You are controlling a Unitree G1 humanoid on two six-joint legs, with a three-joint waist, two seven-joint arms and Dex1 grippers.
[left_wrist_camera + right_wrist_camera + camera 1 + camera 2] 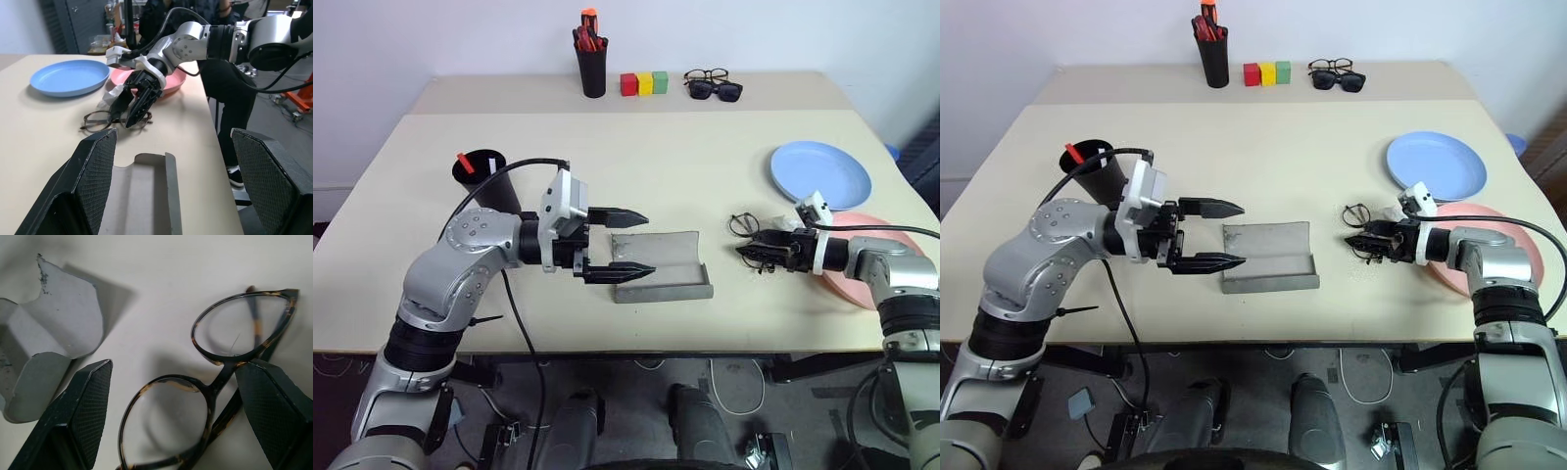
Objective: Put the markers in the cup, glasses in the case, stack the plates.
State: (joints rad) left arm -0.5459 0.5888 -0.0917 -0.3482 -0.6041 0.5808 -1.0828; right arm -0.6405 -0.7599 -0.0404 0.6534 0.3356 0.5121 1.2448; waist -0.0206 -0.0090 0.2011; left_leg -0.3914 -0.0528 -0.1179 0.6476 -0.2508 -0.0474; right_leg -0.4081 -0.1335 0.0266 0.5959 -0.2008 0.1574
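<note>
Nearest the head camera, the left pincer [617,245] hangs level over the near left end of the open grey case [661,264], its fingers apart and holding nothing. Right of the case the glasses [744,225] lie on the worktop [705,166], and the right pincer [759,253] sits low at their near side, fingers apart around the frame and not yet clamped. Far left stands the cup [487,179] with a red marker [465,162] poking out. At the right edge, the blue plate [820,174] lies beside the pink plate [862,257], not stacked.

From the left wrist, the case's open tray lies between the two spread fingers, with the right pincer tipped down onto the glasses beyond it.

From the right wrist, the round lenses sit between the spread fingers, one finger overlapping the folded temple.

My worry is the grip. Thin rims and folded temples could slip or twist if the fingers close off-centre, and a drag across the worktop could nudge the case or bend the frame.
</note>
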